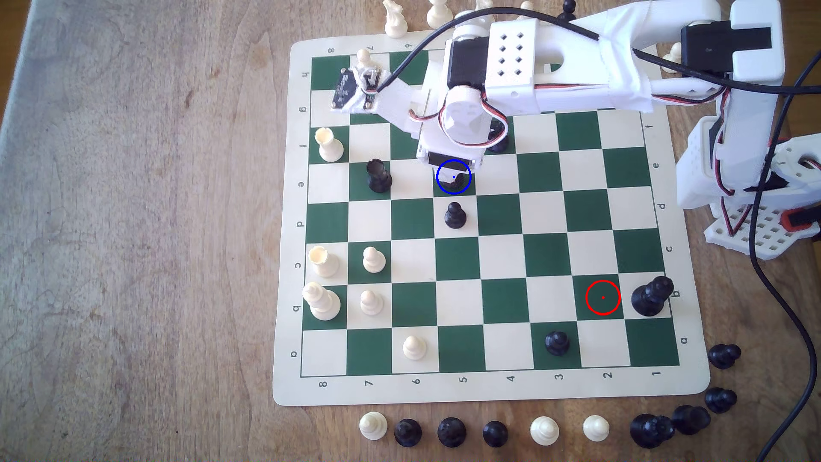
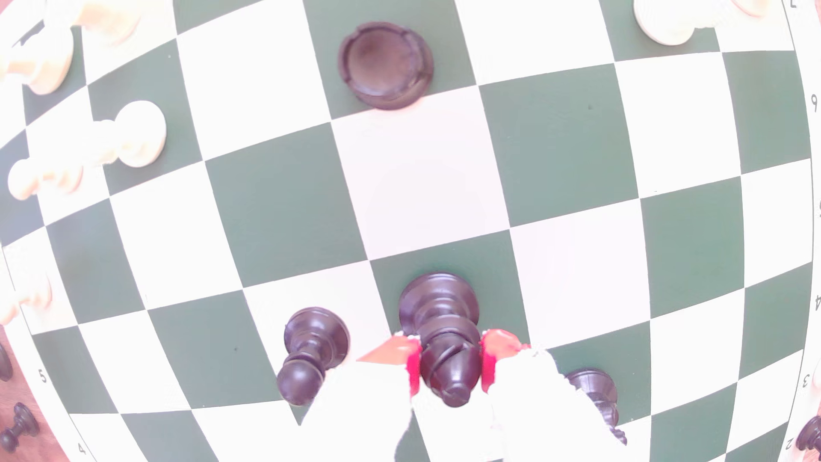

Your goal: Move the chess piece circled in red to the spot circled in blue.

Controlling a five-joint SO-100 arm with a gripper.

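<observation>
The chess piece [image 2: 444,337], a glossy black bishop, stands upright with its round base on a dark green square [image 2: 497,284]. My gripper [image 2: 449,364] is shut on its head, a red pad [image 2: 413,364] pressed to each side. In the exterior view my gripper [image 1: 453,171] hangs straight over the spot [image 1: 444,189], the green square with the blue ring, and hides most of the piece. The green square with the red ring [image 1: 603,297] lies bare at the exterior view's lower right.
A black pawn [image 1: 454,215] stands one square nearer than the spot, and a black rook [image 1: 378,175] two squares to the exterior view's left. Another black piece [image 1: 497,144] sits under the arm. White pieces [image 1: 373,260] crowd the left columns. Captured pieces [image 1: 451,432] line the mat's near edge.
</observation>
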